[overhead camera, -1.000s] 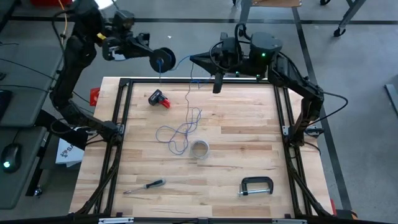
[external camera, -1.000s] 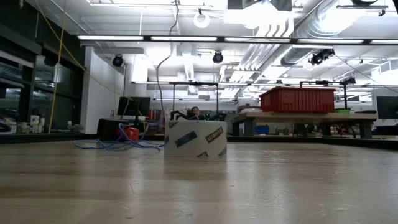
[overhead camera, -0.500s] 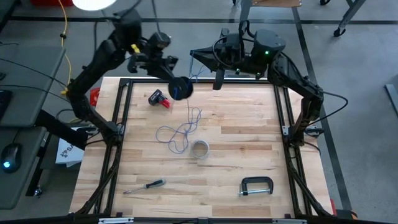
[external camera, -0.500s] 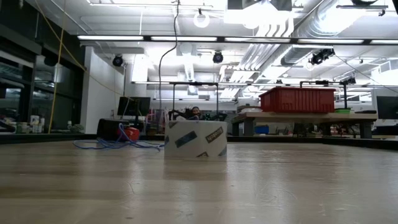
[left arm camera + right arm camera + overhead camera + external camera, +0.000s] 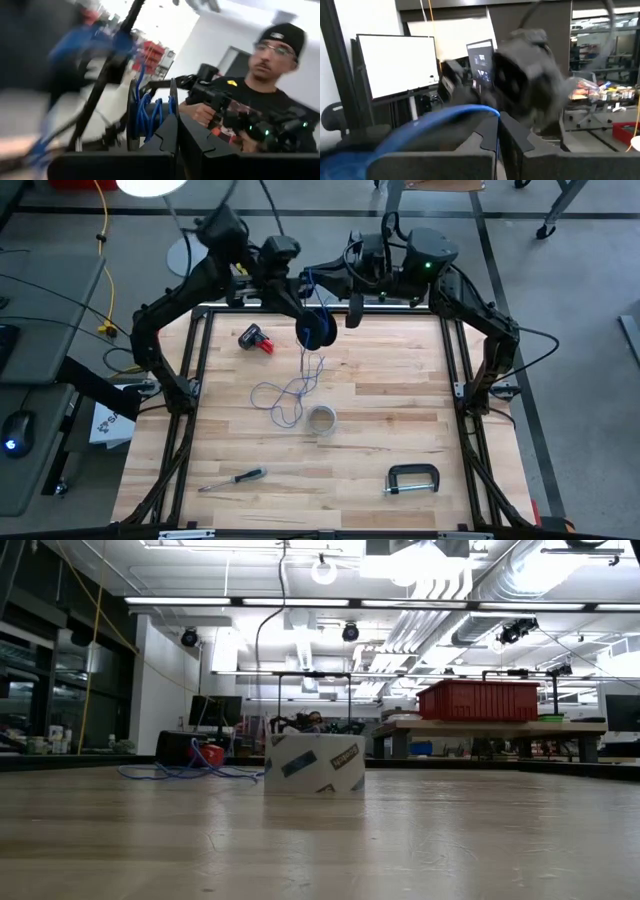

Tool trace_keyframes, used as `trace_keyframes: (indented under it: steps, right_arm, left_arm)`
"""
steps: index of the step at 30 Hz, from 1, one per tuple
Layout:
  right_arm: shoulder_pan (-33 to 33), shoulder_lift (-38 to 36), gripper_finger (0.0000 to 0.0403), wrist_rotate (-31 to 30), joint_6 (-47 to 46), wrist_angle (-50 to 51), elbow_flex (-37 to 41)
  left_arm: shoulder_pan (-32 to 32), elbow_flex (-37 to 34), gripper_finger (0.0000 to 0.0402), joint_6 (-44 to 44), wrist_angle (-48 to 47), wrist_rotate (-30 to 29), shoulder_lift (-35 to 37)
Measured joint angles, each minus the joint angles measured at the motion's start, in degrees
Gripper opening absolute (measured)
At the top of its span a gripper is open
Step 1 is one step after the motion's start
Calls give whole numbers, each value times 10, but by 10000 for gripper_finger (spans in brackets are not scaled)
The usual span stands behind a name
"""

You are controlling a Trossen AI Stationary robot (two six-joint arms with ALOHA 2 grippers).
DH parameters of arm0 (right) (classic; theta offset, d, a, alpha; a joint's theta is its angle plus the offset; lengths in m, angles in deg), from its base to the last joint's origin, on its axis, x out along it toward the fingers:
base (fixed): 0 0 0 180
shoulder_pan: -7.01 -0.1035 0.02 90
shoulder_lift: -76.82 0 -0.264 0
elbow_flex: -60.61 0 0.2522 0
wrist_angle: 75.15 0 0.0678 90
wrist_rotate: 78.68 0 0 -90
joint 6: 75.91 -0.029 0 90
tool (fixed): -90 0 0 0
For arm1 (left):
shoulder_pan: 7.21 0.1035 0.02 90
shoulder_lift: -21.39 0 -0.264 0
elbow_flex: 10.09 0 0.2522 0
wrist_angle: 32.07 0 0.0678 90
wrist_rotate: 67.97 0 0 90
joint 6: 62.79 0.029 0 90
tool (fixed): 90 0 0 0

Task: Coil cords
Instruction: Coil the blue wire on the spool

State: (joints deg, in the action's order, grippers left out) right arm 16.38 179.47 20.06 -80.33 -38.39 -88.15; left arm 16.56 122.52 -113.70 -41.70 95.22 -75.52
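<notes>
My left gripper (image 5: 305, 315) is shut on a black spool (image 5: 316, 331) wound with blue cord (image 5: 149, 116), held in the air over the table's far edge. My right gripper (image 5: 312, 280) is just beyond it and is shut on the blue cord (image 5: 451, 117). From the spool the cord drops to the table and lies in loose loops (image 5: 288, 394), which also show in the low view (image 5: 186, 772). The pale grey cord does not show. My left gripper pinches the spool at one flange's rim (image 5: 173, 107) between its two shut fingers. The spool is lifted clear of the table, and the wound cord shows between its flanges. My right gripper pinches a single strand of the blue cord (image 5: 479, 110) between its shut fingers. The strand is clear of the table and arcs away from the fingers toward the left arm's spool.
On the table are a red and black tool (image 5: 256, 338) at the far left, a tape roll (image 5: 320, 420) in the middle, a screwdriver (image 5: 234, 477) near the front left and a C-clamp (image 5: 412, 478) at the front right. A person holding controllers (image 5: 260, 107) stands beyond the table.
My left gripper has swung with the spool from beyond the table's far left corner toward the right and the near side, ending close below my right gripper. The loops on the table have stayed where they were.
</notes>
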Motion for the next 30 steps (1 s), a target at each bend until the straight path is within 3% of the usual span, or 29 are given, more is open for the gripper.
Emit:
trace_keyframes:
  steps: [5,21,30]
  right_arm:
    - [0,3,0,11,-19,-1,0]
    - [-4,46,0,82,-88,-49,0]
    - [-6,50,0,88,-101,-43,-1]
  left_arm:
    - [0,0,0,-16,98,-22,3]
    - [-8,0,0,-9,229,-68,2]
    - [35,35,0,-15,285,-90,1]
